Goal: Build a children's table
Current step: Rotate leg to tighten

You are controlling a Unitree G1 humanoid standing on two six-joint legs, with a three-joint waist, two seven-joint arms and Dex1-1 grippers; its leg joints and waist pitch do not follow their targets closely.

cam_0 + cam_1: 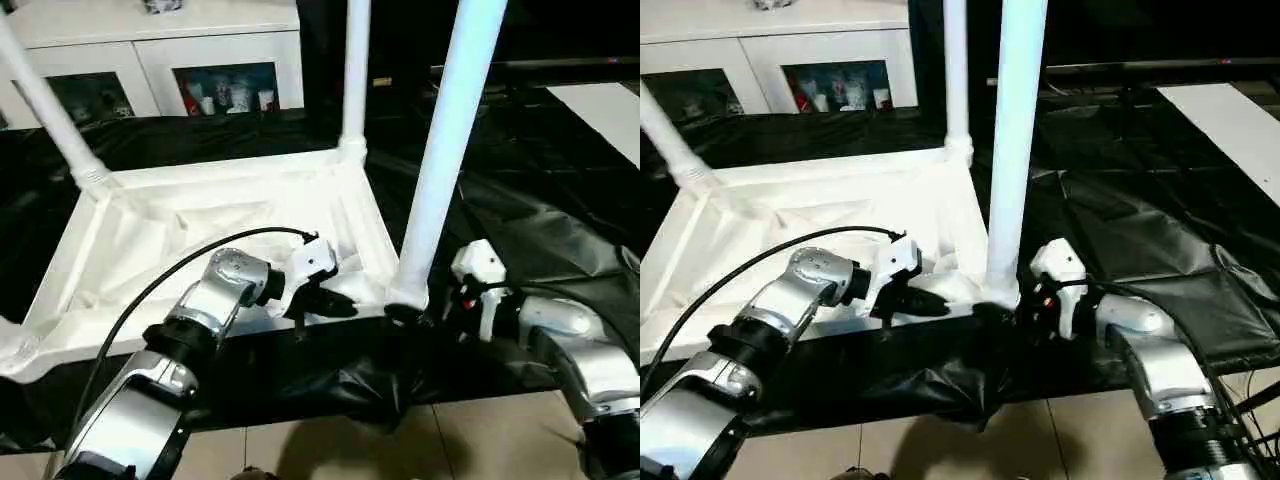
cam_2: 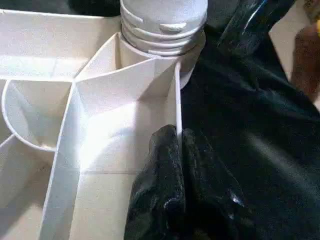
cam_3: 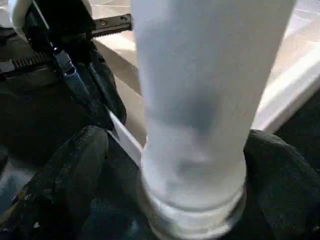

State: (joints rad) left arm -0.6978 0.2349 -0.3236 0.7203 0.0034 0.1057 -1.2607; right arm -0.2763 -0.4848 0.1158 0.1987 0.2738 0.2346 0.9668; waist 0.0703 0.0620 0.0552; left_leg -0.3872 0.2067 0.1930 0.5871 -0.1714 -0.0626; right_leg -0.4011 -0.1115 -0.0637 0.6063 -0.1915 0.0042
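The children's table lies upside down on a black sheet, its white ribbed tabletop (image 1: 200, 230) facing up. Four white legs stand in its corner sockets: one at the far left (image 1: 45, 110), one at the far right, one at the near right and one at the near left, mostly out of view. My left gripper (image 1: 335, 305) is shut on the tabletop's thin front rim (image 2: 177, 100), just beside the near right socket. My right gripper (image 1: 1015, 310) is open around the base of the near right leg (image 3: 195, 100), a black finger (image 3: 65, 170) on each side of it.
A white cabinet with glass doors (image 1: 150, 50) stands behind the table. The crinkled black sheet (image 1: 520, 200) spreads far to the right, with a white board (image 1: 610, 110) at its far edge. Tiled floor (image 1: 400, 440) lies in front.
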